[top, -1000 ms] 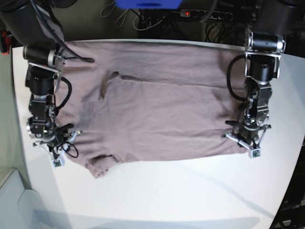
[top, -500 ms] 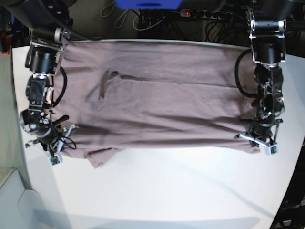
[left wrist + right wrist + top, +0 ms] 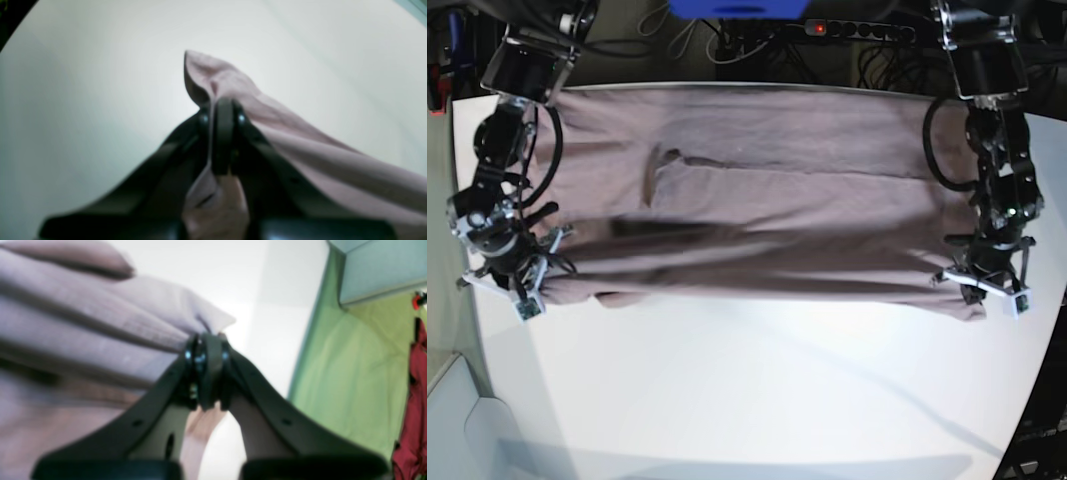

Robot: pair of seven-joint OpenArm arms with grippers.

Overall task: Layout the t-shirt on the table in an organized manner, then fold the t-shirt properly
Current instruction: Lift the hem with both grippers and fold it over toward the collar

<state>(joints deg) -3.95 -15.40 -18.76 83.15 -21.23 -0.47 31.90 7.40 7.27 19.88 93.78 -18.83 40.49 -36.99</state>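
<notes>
- You have the t-shirt [image 3: 757, 210] spread wide across the far half of the table [image 3: 757, 400], from about 9 o'clock to 3 o'clock in the base view, with its near edge lifted between the two arms.
- Your left gripper [image 3: 989, 280], at 3 o'clock, is pinched fully closed on a corner of the cloth; the left wrist view shows a point of fabric [image 3: 206, 76] sticking out past the tips.
- Your right gripper [image 3: 509, 280], at 9 o'clock, is likewise clamped tight on the opposite corner [image 3: 213, 321].
- To do this step well, keep both pinches level and pull outward evenly, so the held edge stays taut and straight before you lay it down.
- Watch the middle: a dark crease [image 3: 662, 165] sits near 11 o'clock, and long ridges run sideways across the body.
- The fabric is soft, matte, finely ribbed mauve-pink cotton; it sags and bunches readily. The table is smooth white, so I judge the cloth will slide easily.
</notes>
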